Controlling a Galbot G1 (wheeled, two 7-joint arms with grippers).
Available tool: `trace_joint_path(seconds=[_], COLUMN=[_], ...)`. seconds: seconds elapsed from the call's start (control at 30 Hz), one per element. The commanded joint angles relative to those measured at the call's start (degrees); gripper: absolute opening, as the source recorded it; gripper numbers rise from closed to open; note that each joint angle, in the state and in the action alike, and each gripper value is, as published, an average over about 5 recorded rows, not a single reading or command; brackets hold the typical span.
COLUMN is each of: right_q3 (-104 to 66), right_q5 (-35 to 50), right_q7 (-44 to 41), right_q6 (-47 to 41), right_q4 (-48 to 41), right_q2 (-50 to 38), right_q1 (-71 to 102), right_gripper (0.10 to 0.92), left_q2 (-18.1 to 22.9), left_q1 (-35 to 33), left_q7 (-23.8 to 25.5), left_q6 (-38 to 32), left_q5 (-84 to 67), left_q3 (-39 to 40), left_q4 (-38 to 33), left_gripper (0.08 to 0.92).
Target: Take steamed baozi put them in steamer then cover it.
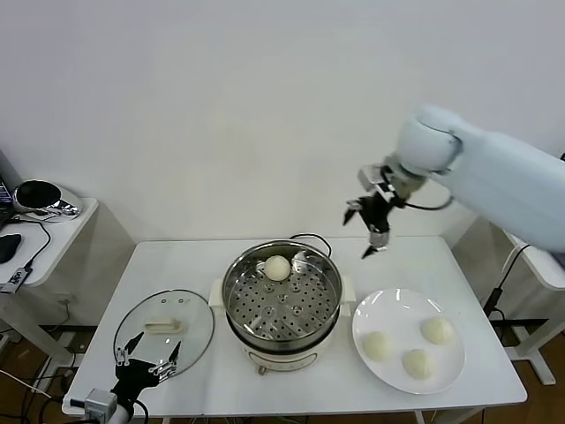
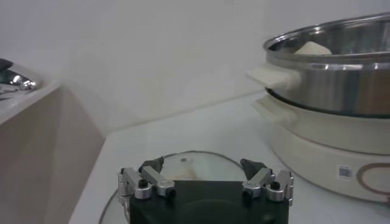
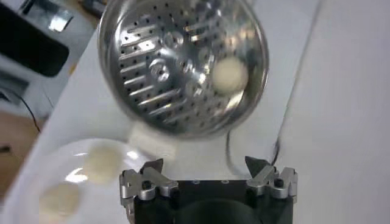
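The steamer (image 1: 282,305) stands mid-table on its white base, with one steamed baozi (image 1: 277,268) on the perforated tray at its far side. That baozi (image 3: 229,74) also shows inside the steamer (image 3: 170,67) in the right wrist view. Three more baozi (image 1: 377,345) (image 1: 437,330) (image 1: 418,362) lie on a white plate (image 1: 393,311) to the right. My right gripper (image 1: 371,225) hangs open and empty high above the table, behind the plate and right of the steamer. My left gripper (image 1: 146,359) rests open and empty at the front left, over the near rim of the glass lid (image 1: 164,331).
The glass lid with its cream handle (image 1: 166,326) lies flat on the table left of the steamer. A power cord (image 1: 305,238) runs behind the steamer. A side table (image 1: 35,221) with a shiny object stands at far left.
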State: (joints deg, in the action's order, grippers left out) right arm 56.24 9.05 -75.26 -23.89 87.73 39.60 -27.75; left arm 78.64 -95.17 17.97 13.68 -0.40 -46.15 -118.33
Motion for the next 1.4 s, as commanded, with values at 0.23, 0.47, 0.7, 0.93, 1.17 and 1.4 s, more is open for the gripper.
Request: trace_joint_path(seconds=[0.23,0.47,0.7,0.93,1.17,1.4], right_q3=[-13.73,-17.15,-19.75,-20.79,-20.70,-20.78], right_q5=[-10.88,-13.28,-16.28,-19.59,-19.69,-20.79], right_q7=[4.15,4.77,7.05,8.55,7.94,8.56], right_q6=[-8.39,-6.93,-5.29,-3.66,-3.27,-3.07], right_q4=[6.92,6.47,5.93,2.49,1.52,-0.87], right_q2=[-9.88,-8.19,-5.98,-2.54,-1.14,0.45], right_q1=[26.93,33.66,38.60,41.91,43.12,43.64], right_gripper=[0.823,0.823,0.823,0.823,0.823,0.823], left_q2=[0.53,0.65,0.63,0.43,0.43,0.18], left_q1=[-1.71,-2.40,-3.27,-3.47,-3.54,-3.17], left_q7=[0.38,0.32,0.27,0.28,0.29,0.31], left_q6=[0.72,0.70,0.44,0.43,0.43,0.46], left_q5=[1.69,2.33,2.54,2.85,3.11,3.11], left_q3=[0.26,0.27,0.24,0.18,0.13,-0.11], left_q4=[-1.11,-0.93,-0.73,-0.56,-0.15,0.41], left_gripper=[0.823,0.823,0.823,0.823,0.823,0.823])
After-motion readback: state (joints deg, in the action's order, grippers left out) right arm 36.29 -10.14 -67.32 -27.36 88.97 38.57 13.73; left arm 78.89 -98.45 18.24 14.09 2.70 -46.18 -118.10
